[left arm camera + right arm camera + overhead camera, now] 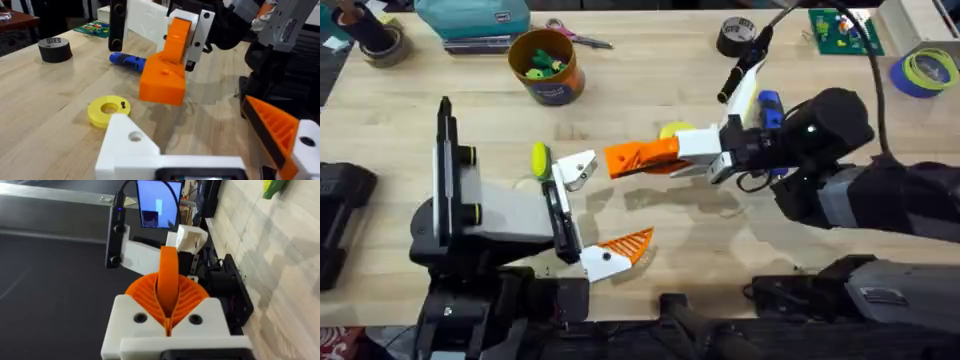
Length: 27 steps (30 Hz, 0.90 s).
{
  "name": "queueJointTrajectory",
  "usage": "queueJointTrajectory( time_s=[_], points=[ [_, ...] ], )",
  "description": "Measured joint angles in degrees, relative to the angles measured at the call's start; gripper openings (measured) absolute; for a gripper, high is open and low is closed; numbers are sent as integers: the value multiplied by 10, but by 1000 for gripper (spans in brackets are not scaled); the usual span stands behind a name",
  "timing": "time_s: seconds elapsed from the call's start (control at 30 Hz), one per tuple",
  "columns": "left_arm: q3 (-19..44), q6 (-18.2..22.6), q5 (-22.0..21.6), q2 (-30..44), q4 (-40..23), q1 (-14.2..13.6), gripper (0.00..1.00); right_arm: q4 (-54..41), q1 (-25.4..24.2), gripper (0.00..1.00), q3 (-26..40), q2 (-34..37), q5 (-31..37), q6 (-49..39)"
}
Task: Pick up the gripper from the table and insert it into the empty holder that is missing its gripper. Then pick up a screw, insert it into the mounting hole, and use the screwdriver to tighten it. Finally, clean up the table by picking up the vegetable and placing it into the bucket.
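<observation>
orange ribbed plastic finger, the loose gripper [642,155], sat clamped between your right gripper's [168,311] two ribbed orange pads, held above the pale wooden table [660,80] with its blocky base pointing at the left arm. your left gripper [588,212] stood spread wide and held nothing: one side carried its orange ribbed wedge finger [627,243], the other was the bare white angular holder [131,145], hard printed plastic with a round mounting hole in its face. the held piece looked light and rigid, smooth on its flat base and ridged along the wedge, so it probably wouldn't deform, but it could twist in a pinch; gripping it across the ridged flanks, as you did, seemed the sure place. it hung near the holder, not touching. behind it lay the bright blue cylindrical screwdriver [127,60], glossy and likely to roll, beside a flat yellow ring disc [109,109]. the small yellow-green oval vegetable [538,157] lay by the left gripper, well apart from the round orange-yellow bucket [547,65].
</observation>
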Motion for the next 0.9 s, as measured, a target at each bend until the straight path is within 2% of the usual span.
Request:
queueJointTrajectory(
  time_s=[0.9],
  points=[
    [0, 0, 0, 0, 0, 0, 985, 20, 54, 9, -6, 26, 34, -2]
  ],
)
